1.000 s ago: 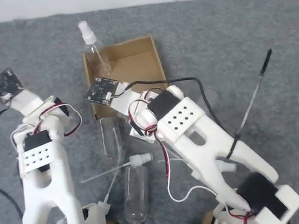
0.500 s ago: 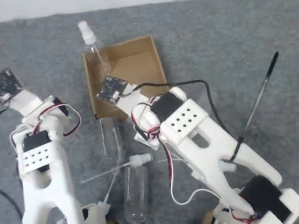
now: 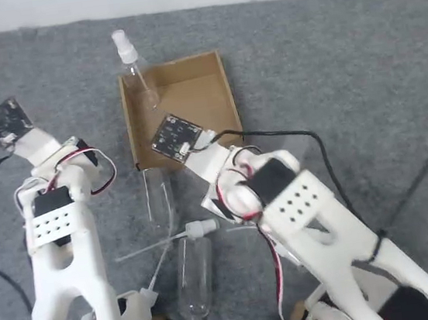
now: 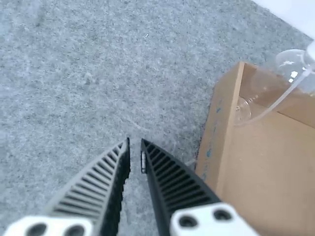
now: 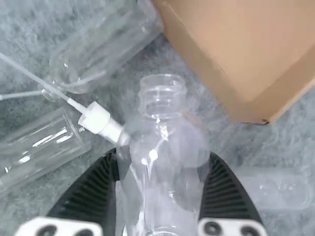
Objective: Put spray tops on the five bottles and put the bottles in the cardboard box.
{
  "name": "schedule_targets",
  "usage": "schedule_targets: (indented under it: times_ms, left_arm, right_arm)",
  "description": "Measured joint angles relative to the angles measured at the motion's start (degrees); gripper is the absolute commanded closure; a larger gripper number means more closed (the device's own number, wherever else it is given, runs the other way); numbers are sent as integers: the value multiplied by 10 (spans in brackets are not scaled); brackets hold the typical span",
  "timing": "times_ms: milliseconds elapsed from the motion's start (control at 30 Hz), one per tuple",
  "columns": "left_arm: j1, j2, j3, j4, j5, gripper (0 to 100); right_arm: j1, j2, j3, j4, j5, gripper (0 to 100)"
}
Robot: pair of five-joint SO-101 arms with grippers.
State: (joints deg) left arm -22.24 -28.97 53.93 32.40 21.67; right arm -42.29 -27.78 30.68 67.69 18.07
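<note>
My right gripper (image 5: pixel 161 160) is shut on a clear bottle (image 5: pixel 165 132) that has an open neck and no top, held just off the near corner of the cardboard box (image 5: pixel 236 54). A loose white spray top (image 5: pixel 101 123) with its thin tube lies beside it on the carpet, between two bare bottles lying down (image 5: pixel 106 46) (image 5: pixel 34 147). From above, these bottles (image 3: pixel 160 194) (image 3: pixel 195 275) and the spray top (image 3: pixel 199 227) lie between the arms. One capped bottle (image 3: pixel 134 68) leans in the box's far left corner (image 3: pixel 190 93). My left gripper (image 4: pixel 135 143) is shut and holds nothing, over carpet left of the box (image 4: pixel 261 162).
Another clear bottle (image 5: pixel 275 189) lies by the right arm on the carpet. The right arm (image 3: pixel 306 211) covers the ground near the box's front edge. Grey carpet stretches to the right of the box and beyond it.
The right arm has drawn back from the box toward the near right, its wrist board shifting right. The black strap at the right has swung out to the edge. The left arm stays still.
</note>
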Motion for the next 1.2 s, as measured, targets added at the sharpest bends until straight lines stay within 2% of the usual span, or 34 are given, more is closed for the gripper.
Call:
schedule_targets:
  times_ms: [167,433,967,1200]
  left_arm:
    - [0,0,0,0,0,966]
    - [0,0,0,0,0,966]
    - [0,0,0,0,0,966]
    - [0,0,0,0,0,966]
  right_arm:
    - [6,-51,40,-27,0,907]
    - [61,-114,101,-92,0,908]
    - [66,-230,201,-176,0,908]
    - [66,-261,225,-193,-34,908]
